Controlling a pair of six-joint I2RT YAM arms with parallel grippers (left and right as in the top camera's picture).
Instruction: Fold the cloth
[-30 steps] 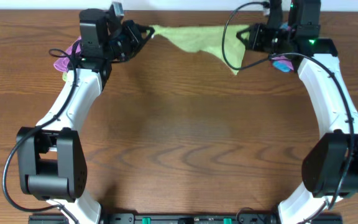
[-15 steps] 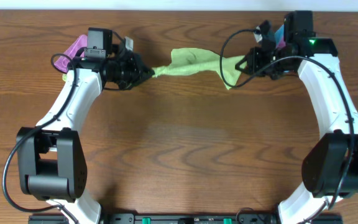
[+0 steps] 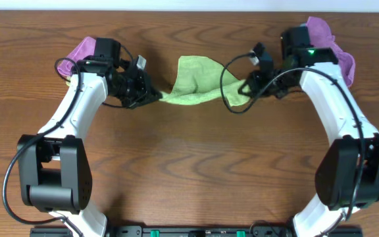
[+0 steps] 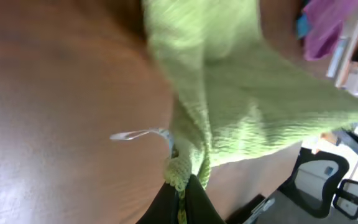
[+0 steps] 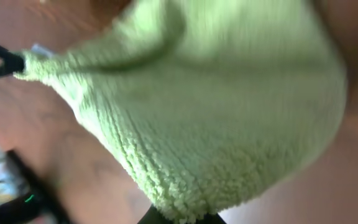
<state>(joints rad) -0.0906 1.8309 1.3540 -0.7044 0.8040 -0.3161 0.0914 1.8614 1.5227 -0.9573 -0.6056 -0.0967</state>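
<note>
Slung over the far middle of the worktop: the cloth, clamped at opposite corners by left pincer and right pincer, both closed tight on the fabric. Soft, light, limp, probably sagging wherever unsupported; best gripped at corners or hem.

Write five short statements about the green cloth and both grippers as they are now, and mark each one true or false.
1. The left gripper is shut on an end of the green cloth. True.
2. The right gripper is open, clear of the green cloth. False: it is shut on the other end.
3. The green cloth lies spread out flat and square. False: it is bunched, strung between the two grippers.
4. A purple cloth lies at the far right of the table. True.
5. The green cloth covers the purple cloth. False: they are apart.
</note>
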